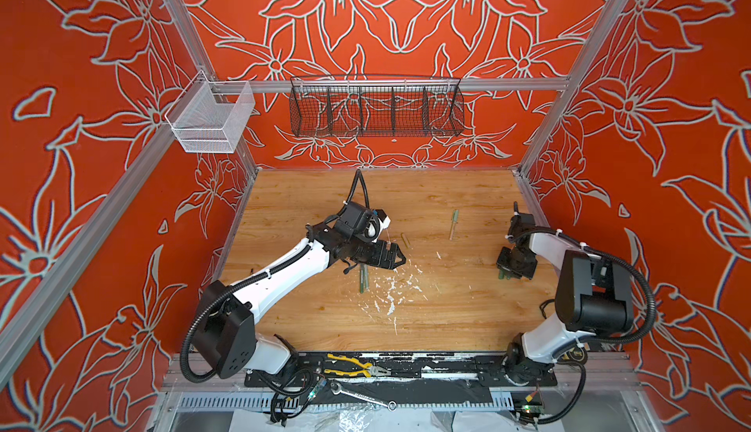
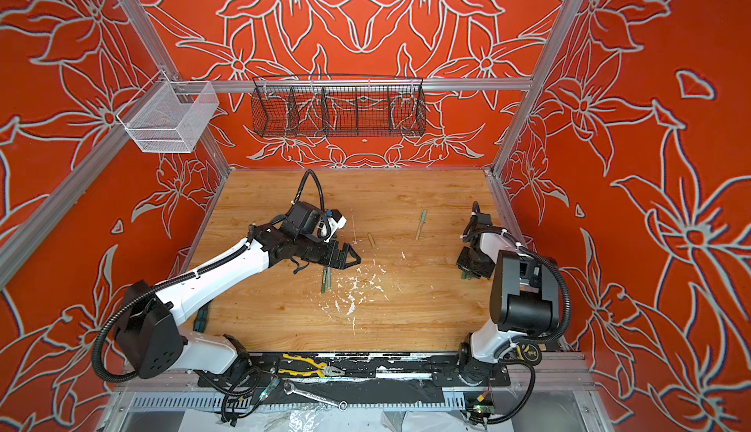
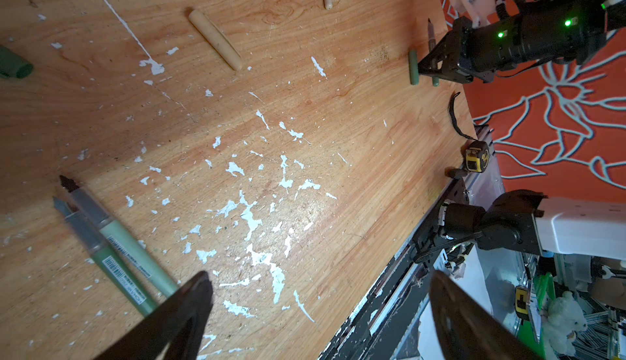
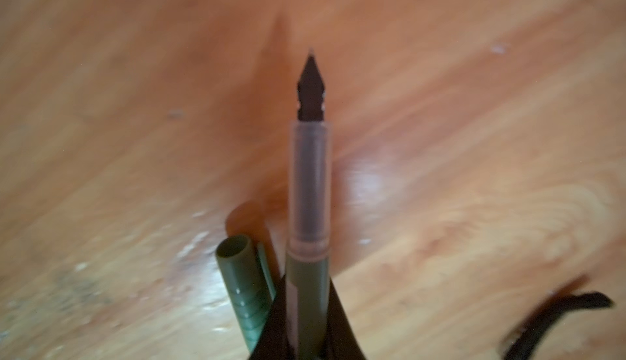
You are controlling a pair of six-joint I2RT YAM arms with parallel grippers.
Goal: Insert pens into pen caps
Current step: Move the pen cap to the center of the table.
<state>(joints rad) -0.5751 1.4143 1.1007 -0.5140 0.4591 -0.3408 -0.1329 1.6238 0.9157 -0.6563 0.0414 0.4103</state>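
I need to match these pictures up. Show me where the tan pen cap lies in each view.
In a top view: tan pen cap, mid-table, beyond the white chipped patch.
In a top view: same spot, patch nearer the camera.
Left wrist: upper middle, lying diagonally.
Right wrist: not in it.
Shared landmark: that patch, clear in three views.

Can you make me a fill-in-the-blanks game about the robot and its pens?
1. The right gripper is shut on a ____ pen.
2. The left gripper is wide ____, holding nothing.
3. The pliers at the front have ____ handles.

Missing words: green; open; yellow.
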